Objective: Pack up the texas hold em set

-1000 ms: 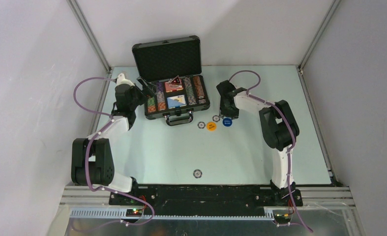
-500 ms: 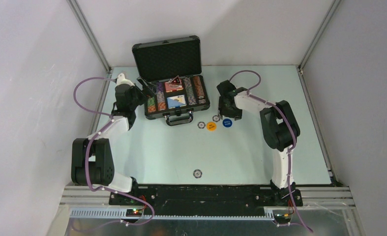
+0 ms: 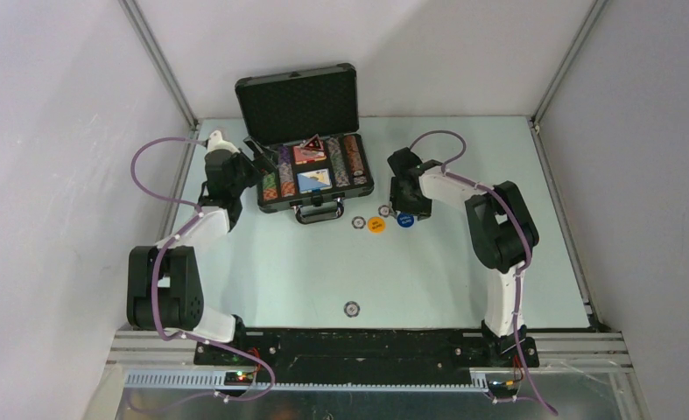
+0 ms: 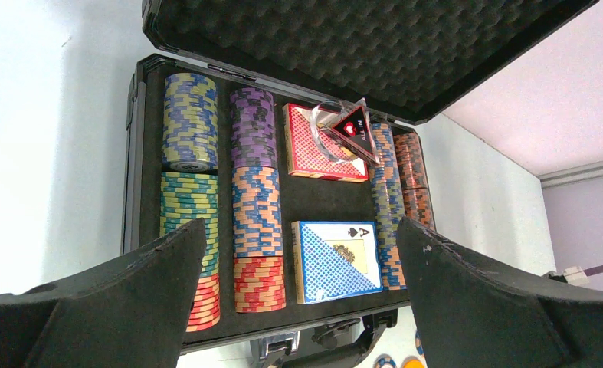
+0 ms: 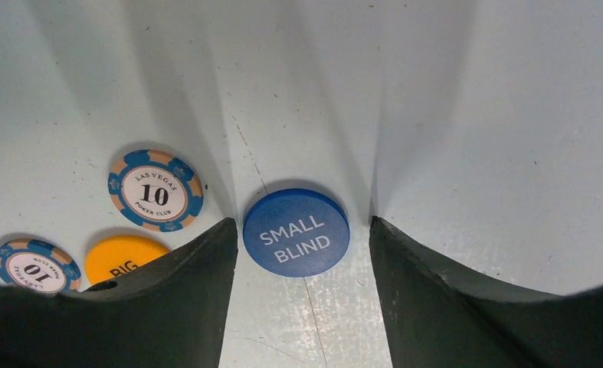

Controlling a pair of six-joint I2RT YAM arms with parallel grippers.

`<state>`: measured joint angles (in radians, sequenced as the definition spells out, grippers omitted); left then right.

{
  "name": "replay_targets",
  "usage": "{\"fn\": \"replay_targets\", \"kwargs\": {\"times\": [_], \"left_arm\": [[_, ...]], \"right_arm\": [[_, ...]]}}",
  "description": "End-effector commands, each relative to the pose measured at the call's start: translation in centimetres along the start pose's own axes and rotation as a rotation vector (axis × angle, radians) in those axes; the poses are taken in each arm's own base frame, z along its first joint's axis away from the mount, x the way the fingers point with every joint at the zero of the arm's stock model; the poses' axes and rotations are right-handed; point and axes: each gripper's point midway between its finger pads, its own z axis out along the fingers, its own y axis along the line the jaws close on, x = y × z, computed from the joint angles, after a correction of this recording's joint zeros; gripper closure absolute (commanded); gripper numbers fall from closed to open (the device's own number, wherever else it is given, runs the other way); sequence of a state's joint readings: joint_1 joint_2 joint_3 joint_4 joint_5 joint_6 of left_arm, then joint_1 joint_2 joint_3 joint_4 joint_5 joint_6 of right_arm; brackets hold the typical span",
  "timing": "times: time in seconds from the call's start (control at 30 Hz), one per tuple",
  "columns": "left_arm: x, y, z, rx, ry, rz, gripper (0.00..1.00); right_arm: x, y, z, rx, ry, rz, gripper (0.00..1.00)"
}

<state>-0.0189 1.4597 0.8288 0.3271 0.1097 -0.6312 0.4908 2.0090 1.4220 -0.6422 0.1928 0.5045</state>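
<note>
The black briefcase [image 3: 319, 200] lies open at the table's back with its foam lid [image 3: 298, 103] up. It holds rows of multicoloured chips [image 4: 257, 203], a red-patterned deck [image 4: 306, 146], a blue deck [image 4: 335, 259] and a dark triangular marker [image 4: 357, 132]. My right gripper [image 5: 304, 224] is open, low over the table, with its fingers on either side of the blue "SMALL BLIND" button [image 5: 296, 232]. An orange button [image 5: 123, 258] and two "10" chips [image 5: 155, 190] lie to its left. My left gripper [image 4: 302, 226] is open and empty at the case's left side [image 3: 251, 168].
One more chip [image 3: 351, 308] lies alone near the table's front edge. The case handle [image 3: 318, 213] sticks out toward the loose pieces. Grey walls with metal corner posts close in the table at the back and both sides.
My right gripper has shifted a little toward me with its fingers around the blue button. The left arm has not moved.
</note>
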Motion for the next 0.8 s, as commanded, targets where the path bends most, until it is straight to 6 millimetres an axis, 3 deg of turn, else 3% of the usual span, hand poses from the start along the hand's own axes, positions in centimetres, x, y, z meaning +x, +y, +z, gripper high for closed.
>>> {"fn": "replay_targets", "kwargs": {"times": [0.0, 0.33, 0.57, 0.77], "left_arm": [[-2.18, -1.39, 0.34, 0.038, -0.045, -0.007, 0.02], [-2.11, -1.37, 0.34, 0.039, -0.043, -0.007, 0.02], [-2.14, -1.41, 0.34, 0.04, -0.043, -0.007, 0.02], [-2.18, -1.42, 0.32, 0.04, -0.045, -0.007, 0.02]], "right_arm": [[-0.48, 0.89, -0.78, -0.036, -0.025, 0.012, 0.34], [-0.19, 1.03, -0.61, -0.042, -0.013, 0.003, 0.44], [0.07, 1.17, -0.94, -0.037, -0.012, -0.009, 0.36], [0.23, 1.27, -0.92, -0.039, -0.009, -0.014, 0.45]]}}
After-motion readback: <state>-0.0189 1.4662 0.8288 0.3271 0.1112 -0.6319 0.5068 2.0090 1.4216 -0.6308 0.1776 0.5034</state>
